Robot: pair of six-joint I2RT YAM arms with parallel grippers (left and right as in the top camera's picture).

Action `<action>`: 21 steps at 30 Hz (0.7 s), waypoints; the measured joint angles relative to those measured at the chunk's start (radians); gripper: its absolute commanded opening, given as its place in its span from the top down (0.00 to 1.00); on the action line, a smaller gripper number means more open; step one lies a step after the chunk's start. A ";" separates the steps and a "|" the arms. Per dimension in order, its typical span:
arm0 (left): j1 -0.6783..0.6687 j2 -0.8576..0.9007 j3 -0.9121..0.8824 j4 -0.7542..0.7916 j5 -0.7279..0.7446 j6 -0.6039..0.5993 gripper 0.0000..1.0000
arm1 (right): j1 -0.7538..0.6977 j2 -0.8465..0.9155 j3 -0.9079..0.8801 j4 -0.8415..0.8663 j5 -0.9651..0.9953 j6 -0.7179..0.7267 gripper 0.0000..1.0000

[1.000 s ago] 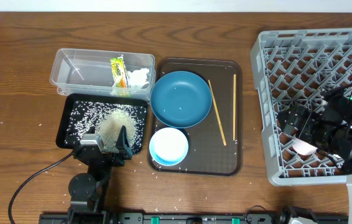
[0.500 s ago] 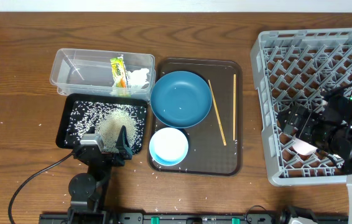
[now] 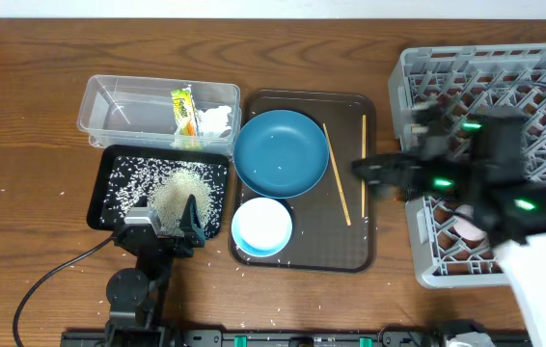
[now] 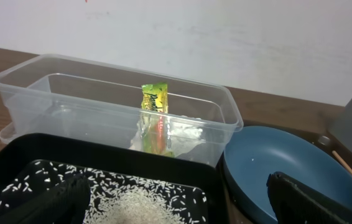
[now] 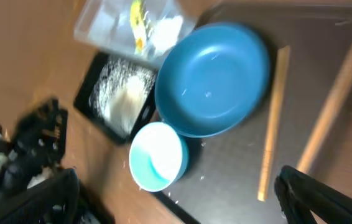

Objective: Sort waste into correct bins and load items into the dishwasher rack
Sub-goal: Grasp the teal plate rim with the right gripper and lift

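Note:
The clear tub holds the yellow-green wrapper and white tissue. The black tray holds the rice pile. The dark-blue bowl, the light-blue bowl and two chopsticks lie on the brown tray. My left gripper is open and empty at the black tray's near edge. My right gripper is open and empty over the brown tray's right side, by the chopsticks. A pinkish cup lies in the grey rack, partly hidden by my arm. I see no white cup.
The brown serving tray sits between the bins and the rack. Loose rice grains lie on the wooden table round the black tray and in front of the brown tray. The right arm's body crosses the rack's left wall.
My right arm has swung left out of the rack; its gripper, which was by the cup in the rack, now hangs over the brown tray's right side. The left arm has not moved.

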 measured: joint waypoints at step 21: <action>0.000 0.000 0.000 0.000 0.000 0.000 0.07 | 0.207 0.621 0.000 0.383 0.448 0.380 0.55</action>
